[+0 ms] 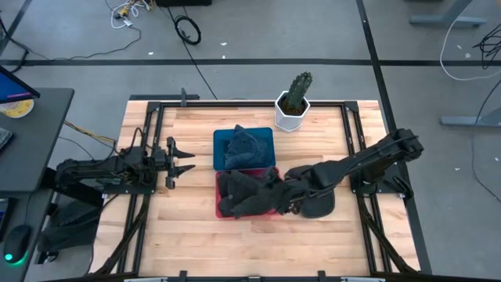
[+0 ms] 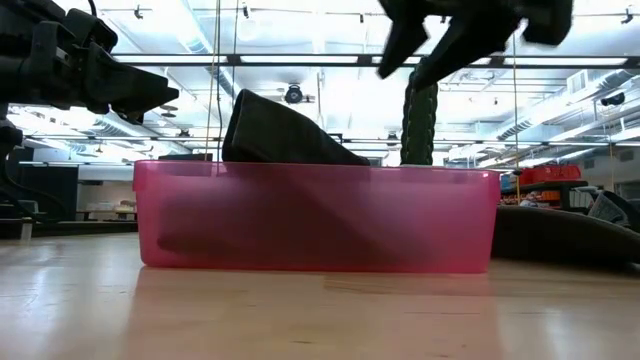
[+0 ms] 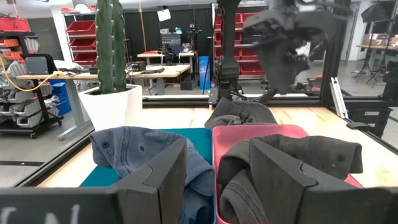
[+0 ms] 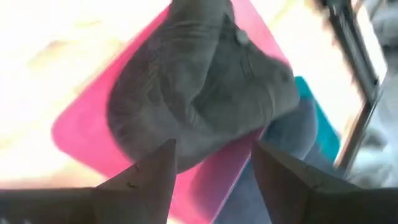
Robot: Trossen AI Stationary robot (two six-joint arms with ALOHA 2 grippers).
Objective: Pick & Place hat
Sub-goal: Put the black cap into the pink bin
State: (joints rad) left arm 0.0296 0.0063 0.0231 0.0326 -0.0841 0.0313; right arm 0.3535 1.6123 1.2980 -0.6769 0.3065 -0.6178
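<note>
A pink bin (image 1: 222, 210) holds dark grey hats (image 1: 244, 192); one of them (image 2: 285, 135) rises above the bin's rim. Behind it, a teal bin (image 1: 221, 139) holds a blue denim hat (image 1: 245, 147). Another dark hat (image 1: 319, 205) lies on the table to the right of the pink bin. My right gripper (image 1: 283, 196) hovers open above the pink bin's right part, its fingers (image 4: 146, 171) spread over a grey hat (image 4: 199, 87) and clear of it. My left gripper (image 1: 184, 160) waits open to the left of the bins.
A cactus in a white pot (image 1: 293, 106) stands at the table's far edge, behind the teal bin. A black frame (image 1: 156, 106) runs around the wooden table top. Bare wood (image 1: 196, 235) lies near and left of the bins.
</note>
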